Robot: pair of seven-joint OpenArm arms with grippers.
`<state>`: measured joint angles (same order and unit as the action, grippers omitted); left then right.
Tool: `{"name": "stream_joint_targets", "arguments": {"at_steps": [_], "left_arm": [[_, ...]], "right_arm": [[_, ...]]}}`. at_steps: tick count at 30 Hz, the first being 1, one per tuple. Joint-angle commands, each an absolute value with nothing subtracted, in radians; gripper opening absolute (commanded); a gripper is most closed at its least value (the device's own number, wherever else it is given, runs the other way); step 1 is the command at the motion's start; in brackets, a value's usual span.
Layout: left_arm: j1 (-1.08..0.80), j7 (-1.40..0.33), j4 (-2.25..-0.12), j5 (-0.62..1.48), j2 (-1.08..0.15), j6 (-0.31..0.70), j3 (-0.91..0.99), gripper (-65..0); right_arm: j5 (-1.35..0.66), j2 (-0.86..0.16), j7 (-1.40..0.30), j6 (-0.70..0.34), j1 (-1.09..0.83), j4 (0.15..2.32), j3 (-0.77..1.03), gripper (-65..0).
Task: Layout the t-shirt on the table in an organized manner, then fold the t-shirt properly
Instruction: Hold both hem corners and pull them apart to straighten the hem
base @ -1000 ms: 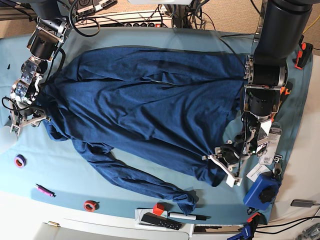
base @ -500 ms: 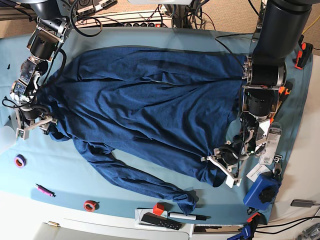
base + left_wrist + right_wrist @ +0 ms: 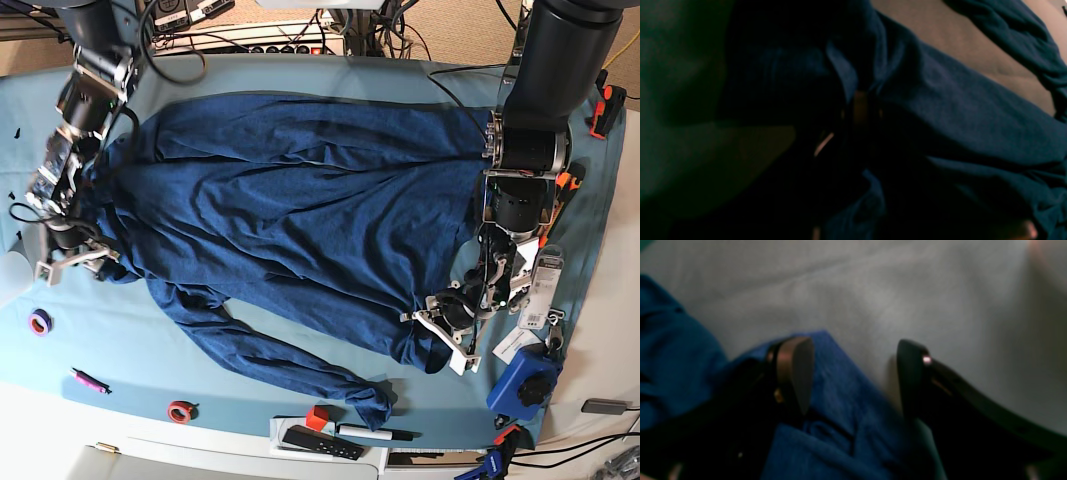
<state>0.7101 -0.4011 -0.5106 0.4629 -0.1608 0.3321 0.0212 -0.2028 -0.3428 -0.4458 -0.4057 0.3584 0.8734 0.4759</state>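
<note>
1. The left gripper [image 3: 440, 335], a black-and-white two-finger claw at the base view's lower right, is clamped down narrow on a bunched corner of the large dark navy-blue heathered knit t-shirt [image 3: 300, 225]. Its wrist view is dim, showing only folds of the t-shirt [image 3: 957, 110] pressed around the fingers. I judge this pinch keeps the hem end anchored while the other end is arranged.

2. The right gripper [image 3: 853, 380] has its dark fingers spread most of the way. One finger hovers over a blue fold of the t-shirt [image 3: 840, 396]; the other stands over bare cloth just beside the fabric edge. Nothing is gripped between them.

3. In the base view the right gripper [image 3: 72, 262] sits at the shirt's left end, above the shoulder area. With the fingers parted there, it looks to be either letting that edge lie or lining up a fresh hold; I cannot tell which.

4. The t-shirt lies lengthwise across the wide table draped in smooth light teal-blue cloth [image 3: 300, 75], body mostly flat with diagonal wrinkles. One long sleeve trails toward the front edge, crumpled at its cuff.

5. Laying out seems under way; folding is not yet started.
</note>
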Motion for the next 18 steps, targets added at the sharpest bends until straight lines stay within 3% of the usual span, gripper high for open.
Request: {"name": "stream_joint_targets", "arguments": {"at_steps": [1, 9, 11, 14, 18], "left_arm": [[0.745, -0.384, -0.529, 0.471, -0.167, 0.34, 0.024, -65.0], [0.745, -0.383, -0.529, 0.472, -0.167, 0.341, 0.024, -65.0], [0.745, -0.383, -0.529, 0.472, -0.167, 0.341, 0.024, -65.0], [0.745, -0.382, -0.529, 0.472, -0.167, 0.341, 0.024, -65.0], [0.748, -0.345, -0.529, 0.472, -0.173, 0.34, 0.024, -65.0]], "right_arm": [[-0.213, -0.357, -0.446, -0.41, 0.399, 0.84, 0.477, -26.5], [-0.213, -0.355, -0.387, -0.427, 0.455, 0.718, 0.477, -27.8], [-0.213, -0.355, -0.389, -0.43, 0.458, 0.718, 0.477, -38.8], [-0.213, -0.355, -0.388, -0.436, 0.463, 0.718, 0.477, -63.1], [-0.212, -0.367, -0.382, -0.421, 0.487, 0.718, 0.477, -65.0]]}}
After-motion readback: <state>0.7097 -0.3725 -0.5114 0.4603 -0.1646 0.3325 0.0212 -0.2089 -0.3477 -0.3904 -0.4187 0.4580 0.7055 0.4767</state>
